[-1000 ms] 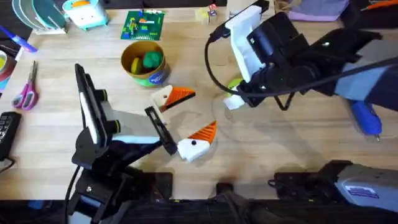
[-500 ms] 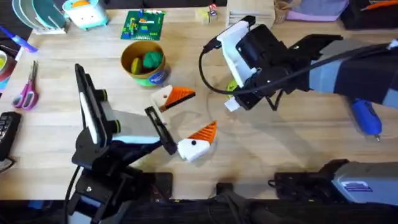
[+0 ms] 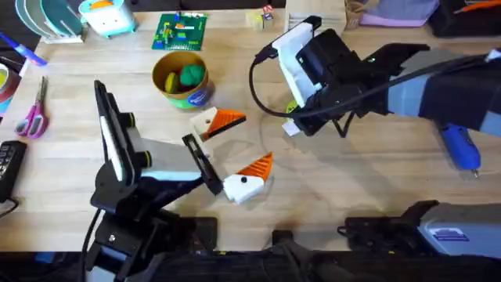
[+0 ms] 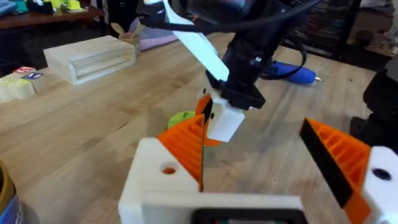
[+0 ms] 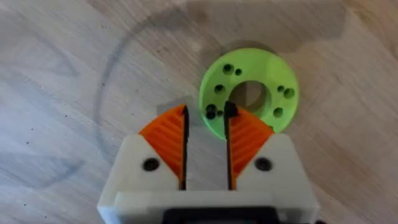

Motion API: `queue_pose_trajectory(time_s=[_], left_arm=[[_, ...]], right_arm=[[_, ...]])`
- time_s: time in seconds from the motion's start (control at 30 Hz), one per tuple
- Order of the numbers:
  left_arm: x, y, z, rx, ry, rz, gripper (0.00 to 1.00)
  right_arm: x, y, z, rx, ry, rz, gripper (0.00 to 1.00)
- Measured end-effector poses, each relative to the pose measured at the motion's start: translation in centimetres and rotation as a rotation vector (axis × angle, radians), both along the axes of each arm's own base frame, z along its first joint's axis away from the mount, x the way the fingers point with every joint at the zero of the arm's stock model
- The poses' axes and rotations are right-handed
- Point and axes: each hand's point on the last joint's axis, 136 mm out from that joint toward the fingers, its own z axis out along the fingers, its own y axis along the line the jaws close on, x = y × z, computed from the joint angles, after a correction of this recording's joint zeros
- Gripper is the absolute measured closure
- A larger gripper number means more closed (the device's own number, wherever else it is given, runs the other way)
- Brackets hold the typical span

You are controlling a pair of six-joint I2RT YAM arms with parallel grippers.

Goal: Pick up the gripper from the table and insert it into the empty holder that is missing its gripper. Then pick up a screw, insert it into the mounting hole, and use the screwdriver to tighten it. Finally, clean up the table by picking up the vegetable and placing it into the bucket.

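Light wooden planks make up the table (image 3: pixel 352 196), which is cluttered along the upper edge of the overhead view. The left gripper (image 3: pixel 235 149) is held wide open at the centre of that view, with nothing between its two orange-tipped fingers. The right gripper (image 5: pixel 207 115) is lowered right of centre, over a lime-green disc (image 5: pixel 249 93); its orange pads (image 5: pixel 165 140) are drawn almost together, with a narrow gap in which nothing is seen to be gripped.

No loose orange gripper tip is found on the table, and no bare holder either: all four fingers in view carry orange tips, so the insertion is judged done. Whether the screw has been fitted and tightened cannot be told. The screwdriver (image 3: pixel 460 149) lies at the right edge of the overhead view, apart from both grippers. The bucket (image 3: pixel 182 78) stands at upper left of centre, and something green and something yellow are seen inside it, so the clean-up may be finished as well. Little of the task seems to be left, apart from the screw, if that is outstanding.
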Motion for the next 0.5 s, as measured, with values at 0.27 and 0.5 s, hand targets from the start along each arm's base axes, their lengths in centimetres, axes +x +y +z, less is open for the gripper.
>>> queue_pose_trajectory(time_s=[0.27,0.5], left_arm=[[0.0,0.0,0.0,0.0,0.0,0.0,0.009],[0.0,0.0,0.0,0.0,0.0,0.0,0.009]], right_arm=[[0.24,0.17,0.11,0.007,-0.01,0.0,0.683],[0.06,0.04,0.03,0.002,-0.003,0.0,0.694]])
